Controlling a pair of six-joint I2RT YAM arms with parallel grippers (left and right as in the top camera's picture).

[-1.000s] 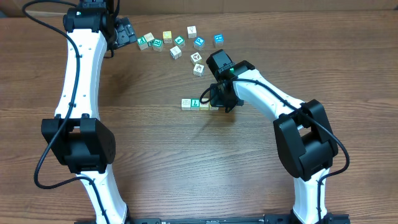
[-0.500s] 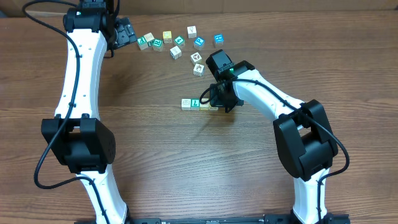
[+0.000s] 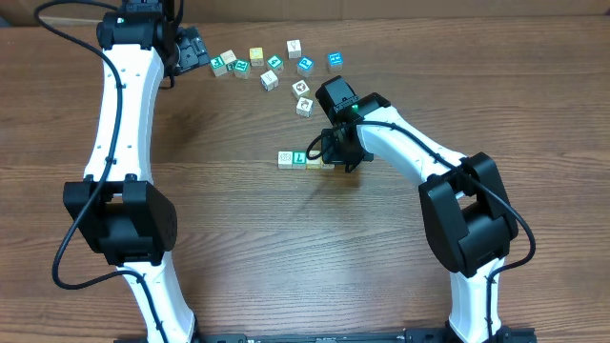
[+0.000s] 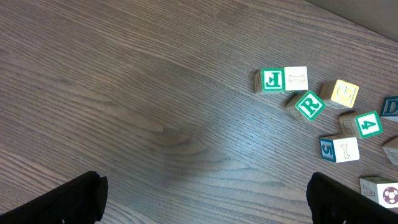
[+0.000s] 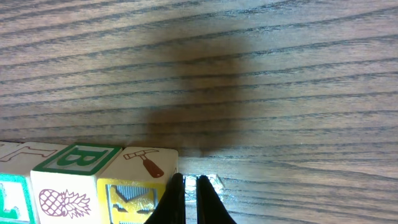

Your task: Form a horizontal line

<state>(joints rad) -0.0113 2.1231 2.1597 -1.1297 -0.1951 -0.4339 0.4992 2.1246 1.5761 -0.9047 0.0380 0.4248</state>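
The table (image 3: pixel 238 238) is brown wood with a long grain, and it fills nearly all that I can see. At its far edge there is only a pale strip.

Toward the far side lie the loose cubes (image 3: pixel 272 69), scattered, with white, green, blue and yellow faces. Some of them touch each other. They are well apart from the row of cubes (image 3: pixel 300 158), which lies near the middle of the table. The cubes of this row touch side by side, and its right end is hidden from above by the right arm.

The left arm stretches along the left side to the far edge. The left gripper (image 3: pixel 195 50) is just beside the loose cubes, its fingers (image 4: pixel 74 199) are spread wide, and it holds nothing.

The right arm bends in from the near right side. The right gripper (image 5: pixel 188 182) is low at the right end of the row. Its fingers are pressed together, right beside the hammer cube (image 5: pixel 149 163). I cannot see that they hold anything.
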